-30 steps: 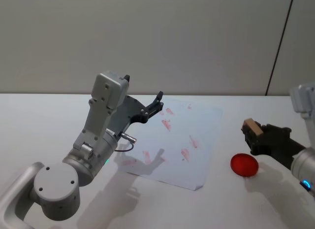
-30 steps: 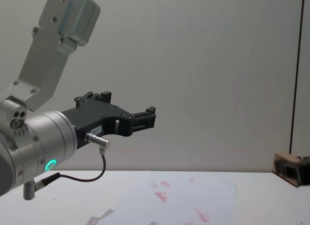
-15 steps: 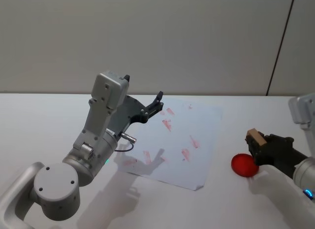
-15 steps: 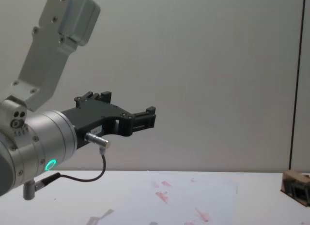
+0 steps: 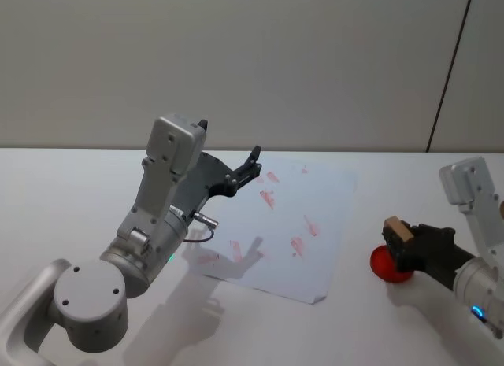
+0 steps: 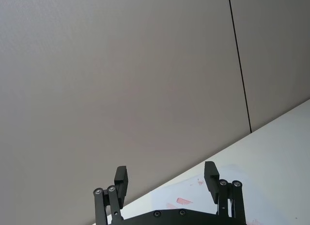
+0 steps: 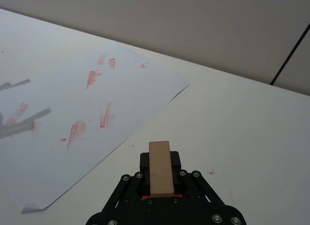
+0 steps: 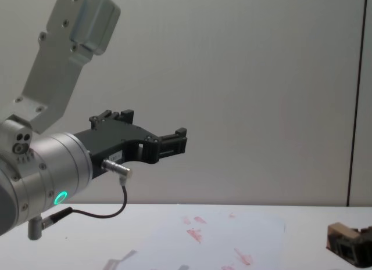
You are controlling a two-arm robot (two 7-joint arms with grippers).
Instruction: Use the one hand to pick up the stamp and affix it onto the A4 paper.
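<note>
The right pincer (image 5: 403, 248) has sunk toward the red pad (image 5: 386, 265), right of the one A4 paper (image 5: 315, 201), clenched on the one stamp (image 5: 397, 231). Left pincer (image 5: 253, 163) hangs raised, released.

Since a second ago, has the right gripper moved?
Yes. The right gripper, shut on the stamp, has come down, and now sits over the red ink pad, short of the A4 paper.
</note>
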